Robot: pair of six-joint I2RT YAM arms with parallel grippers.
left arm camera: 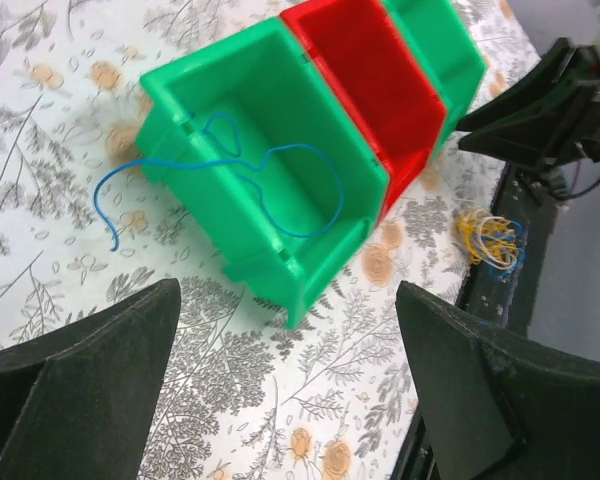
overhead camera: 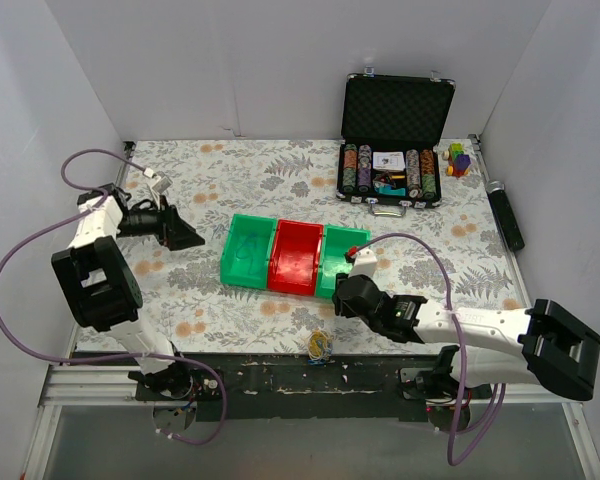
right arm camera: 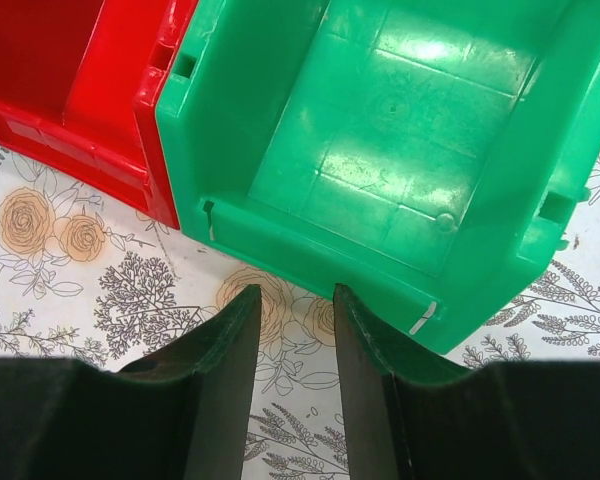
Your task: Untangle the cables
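Observation:
A small knot of yellow, white and blue cables [overhead camera: 320, 345] lies at the table's front edge, also in the left wrist view as the knot [left arm camera: 490, 240]. One thin blue cable [left arm camera: 230, 170] is draped over the wall of the left green bin [left arm camera: 310, 250], part inside and one end on the table. My left gripper [left arm camera: 285, 380] hovers wide open left of that bin, holding nothing; from above the left gripper [overhead camera: 185, 235] points toward the bins. My right gripper [right arm camera: 295, 300] stands open with a narrow gap, nothing in it, just in front of the right green bin [right arm camera: 410, 150].
Three bins stand side by side mid-table: green [overhead camera: 248, 250], red [overhead camera: 296, 258], green [overhead camera: 340, 262]. An open black case of poker chips [overhead camera: 390, 170] sits at the back right, with toy blocks [overhead camera: 458, 160] and a black tool [overhead camera: 507, 215] beside it. White walls enclose the table.

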